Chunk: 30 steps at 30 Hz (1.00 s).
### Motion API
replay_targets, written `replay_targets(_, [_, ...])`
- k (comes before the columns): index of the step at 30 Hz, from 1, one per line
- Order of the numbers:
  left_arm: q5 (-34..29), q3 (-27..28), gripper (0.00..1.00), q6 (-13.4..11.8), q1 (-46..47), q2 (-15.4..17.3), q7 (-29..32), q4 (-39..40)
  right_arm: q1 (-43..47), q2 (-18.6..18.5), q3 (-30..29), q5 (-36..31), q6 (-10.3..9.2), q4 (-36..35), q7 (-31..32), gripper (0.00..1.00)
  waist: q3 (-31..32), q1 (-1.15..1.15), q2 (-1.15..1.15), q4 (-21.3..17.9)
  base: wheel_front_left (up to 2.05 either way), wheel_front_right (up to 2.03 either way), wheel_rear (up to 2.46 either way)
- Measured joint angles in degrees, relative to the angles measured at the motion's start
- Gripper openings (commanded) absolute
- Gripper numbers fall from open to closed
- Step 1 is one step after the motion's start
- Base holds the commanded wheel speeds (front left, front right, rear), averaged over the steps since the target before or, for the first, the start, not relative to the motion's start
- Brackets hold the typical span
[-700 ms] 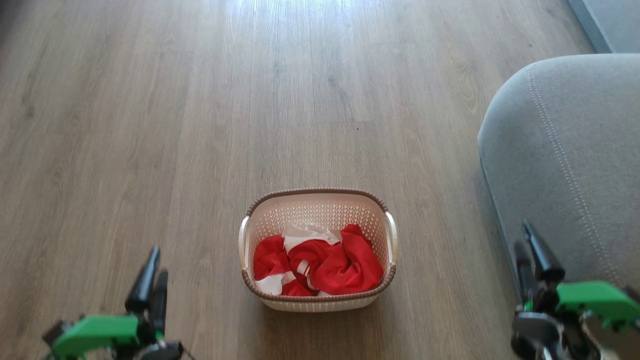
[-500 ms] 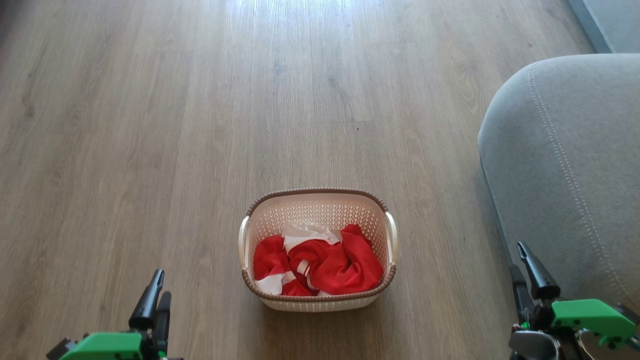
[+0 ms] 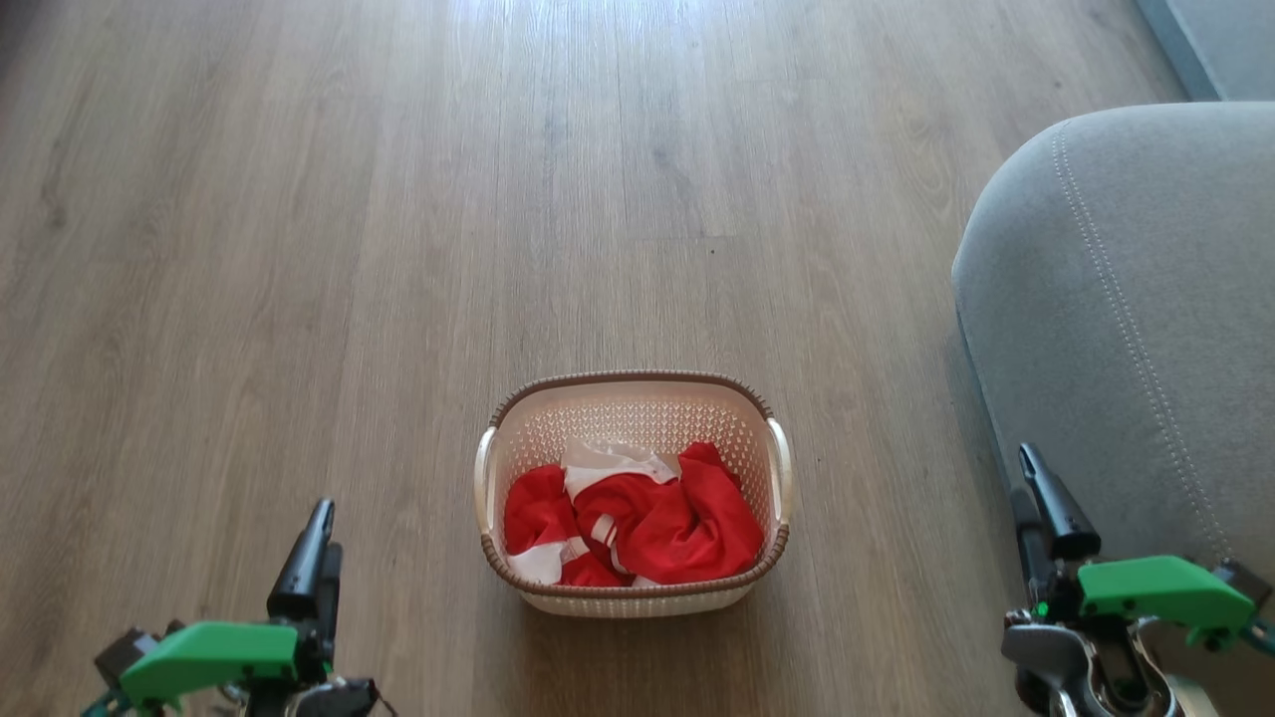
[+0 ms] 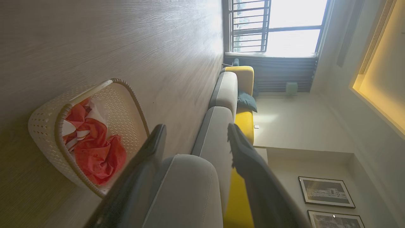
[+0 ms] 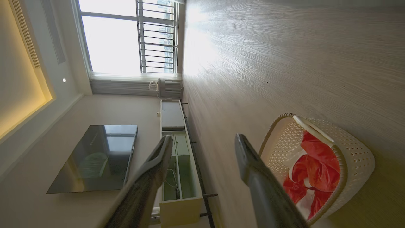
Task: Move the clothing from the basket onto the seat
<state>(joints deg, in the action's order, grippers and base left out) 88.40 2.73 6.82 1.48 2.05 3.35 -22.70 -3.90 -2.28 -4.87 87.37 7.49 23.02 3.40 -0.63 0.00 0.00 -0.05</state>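
Observation:
The cream basket (image 3: 637, 379) stands on the wooden floor, low in the middle of the head view. The red and white clothing (image 3: 647, 523) lies crumpled inside it. The grey seat (image 3: 1126, 299) fills the right side, its rounded edge apart from the basket. My left gripper (image 3: 321, 523) hovers left of the basket, and my right gripper (image 3: 1024, 468) hovers right of it, in front of the seat's edge. Both are open and hold nothing. The left wrist view has the left gripper (image 4: 194, 129), basket (image 4: 126, 91), clothing (image 4: 91, 139) and seat (image 4: 190, 190). The right wrist view has the right gripper (image 5: 203, 138), basket (image 5: 357, 155) and clothing (image 5: 316, 171).
Bare wooden floor (image 3: 498, 199) stretches ahead and to the left of the basket. Along the sofa are yellow cushions (image 4: 243, 76) and a dark pillow (image 4: 246, 101). A low TV cabinet (image 5: 177, 152) and a dark screen (image 5: 95, 158) line the opposite wall.
Both grippers dipped lower in the head view, then rose again to about their earlier height. The right gripper has drifted slightly left. The basket and clothing have not moved.

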Motion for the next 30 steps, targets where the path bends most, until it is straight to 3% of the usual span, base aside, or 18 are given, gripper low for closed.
replay_targets(30, [-25.41, -1.22, 1.00, 0.04, 4.89, 1.11, -5.03, 0.22, -5.93, -1.54, 5.28, -22.18, 0.00, 2.34, -4.80, 1.00, -0.78, 0.00, 0.00, 0.07, 0.00, 0.00, 0.00])
